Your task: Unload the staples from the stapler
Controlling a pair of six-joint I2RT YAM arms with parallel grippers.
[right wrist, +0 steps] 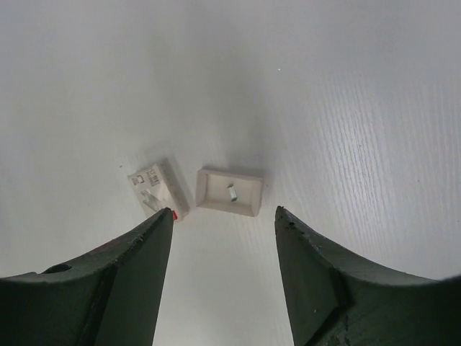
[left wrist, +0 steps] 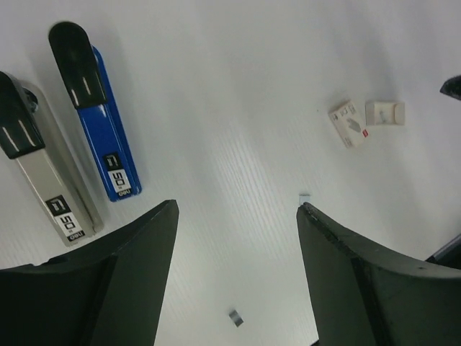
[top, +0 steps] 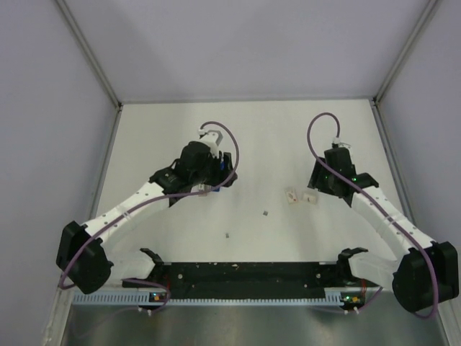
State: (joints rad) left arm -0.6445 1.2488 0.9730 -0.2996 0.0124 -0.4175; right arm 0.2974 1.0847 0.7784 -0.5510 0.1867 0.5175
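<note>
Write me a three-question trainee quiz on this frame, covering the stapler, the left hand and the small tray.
1. True or false: the left hand grips the stapler.
2. What lies inside the small tray? A) one small pale piece B) nothing C) the stapler
3. In the right wrist view, which side of the tray is the printed box on?
Key: 1 false, it is open and empty; 2 A; 3 left.

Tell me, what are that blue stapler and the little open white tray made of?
The blue stapler looks like painted metal or plastic, given its smooth, even blue surface, with a matte black tip. The white tray seems thin cardboard: dull, folded walls.
</note>
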